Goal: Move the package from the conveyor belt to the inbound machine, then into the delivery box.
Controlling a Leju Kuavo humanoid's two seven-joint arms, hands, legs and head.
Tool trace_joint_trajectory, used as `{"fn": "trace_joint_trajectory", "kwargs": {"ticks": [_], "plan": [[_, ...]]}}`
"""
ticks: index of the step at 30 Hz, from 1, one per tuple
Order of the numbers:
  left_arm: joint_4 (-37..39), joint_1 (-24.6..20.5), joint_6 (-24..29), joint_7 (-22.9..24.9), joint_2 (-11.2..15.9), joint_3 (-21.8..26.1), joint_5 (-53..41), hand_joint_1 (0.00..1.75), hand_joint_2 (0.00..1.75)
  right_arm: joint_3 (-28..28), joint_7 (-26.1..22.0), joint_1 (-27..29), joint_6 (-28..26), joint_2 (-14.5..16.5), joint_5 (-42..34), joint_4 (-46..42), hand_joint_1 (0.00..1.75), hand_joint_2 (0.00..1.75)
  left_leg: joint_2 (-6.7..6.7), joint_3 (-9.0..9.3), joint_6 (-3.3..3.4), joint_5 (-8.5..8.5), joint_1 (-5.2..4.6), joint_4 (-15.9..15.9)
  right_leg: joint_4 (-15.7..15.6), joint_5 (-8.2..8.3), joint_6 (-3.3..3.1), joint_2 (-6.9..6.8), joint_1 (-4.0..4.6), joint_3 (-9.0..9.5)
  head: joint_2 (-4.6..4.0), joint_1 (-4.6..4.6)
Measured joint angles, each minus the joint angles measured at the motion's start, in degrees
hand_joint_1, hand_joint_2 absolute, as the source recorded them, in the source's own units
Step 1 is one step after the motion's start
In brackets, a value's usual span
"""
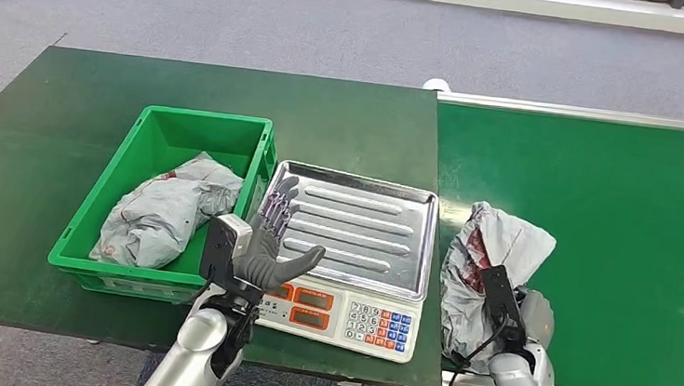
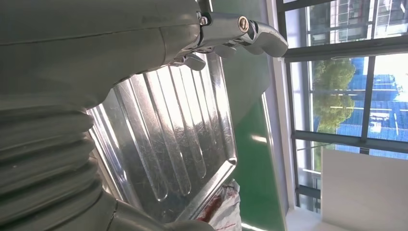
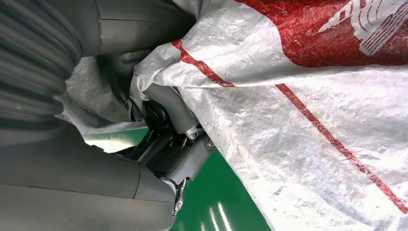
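Underneath, green conveyor belt (image 1: pixel 616 226), grey floor (image 1: pixel 333 34).

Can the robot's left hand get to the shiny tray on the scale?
Probably yes. The left hand is open and hovers right at the near corner of the steel tray, with nothing lying on the tray or between them.

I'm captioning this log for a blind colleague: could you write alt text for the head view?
The robot's right hand grips a grey and red package on the green conveyor belt. Its left hand hovers open over a scale's steel tray, beside a green box holding more packages.
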Motion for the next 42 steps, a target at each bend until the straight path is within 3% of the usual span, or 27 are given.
{"fn": "trace_joint_trajectory", "kwargs": {"ticks": [7, 14, 20, 42], "plan": [[-0.2, 0.2, 0.5, -0.7, 0.0, 0.0, -0.5, 0.0, 1.75, 0.0, -6.5, 1.0, -2.9, 0.1, -1.8, -7.1, 1.75, 1.75, -0.04, -0.09, 0.01, 0.01, -0.01, 0.0, 0.0, 0.0, 0.0, -0.01, -0.02, -0.07, 0.0, -0.01], [-0.2, 0.3, 1.0, -2.3, 0.3, 0.3, -0.7, 0.0, 1.75, 5.6, -1.1, 6.0, -0.1, 0.4, -1.4, -32.5, 1.75, 1.75, -0.14, -0.16, 0.01, 0.01, -0.01, 0.0, 0.0, -0.01, 0.0, -0.04, -0.03, -0.14, 0.0, -0.01], [0.0, 0.4, 1.5, -2.9, 0.3, 0.6, -0.7, 0.0, 1.75, 10.7, 0.5, 7.4, 0.6, 0.7, -0.5, -42.7, 1.75, 1.75, -0.15, -0.17, 0.01, 0.02, -0.01, 0.0, 0.0, -0.02, 0.0, -0.04, -0.01, -0.14, 0.0, -0.01], [0.1, 0.5, 1.6, -3.1, 0.3, 1.1, -0.8, 0.0, 1.75, 13.0, 0.3, 8.2, 0.9, 0.9, -1.0, -46.5, 1.75, 1.75, -0.16, -0.2, 0.04, 0.03, -0.02, 0.0, 0.0, -0.02, 0.01, -0.05, -0.08, -0.15, 0.0, 0.0]]}}
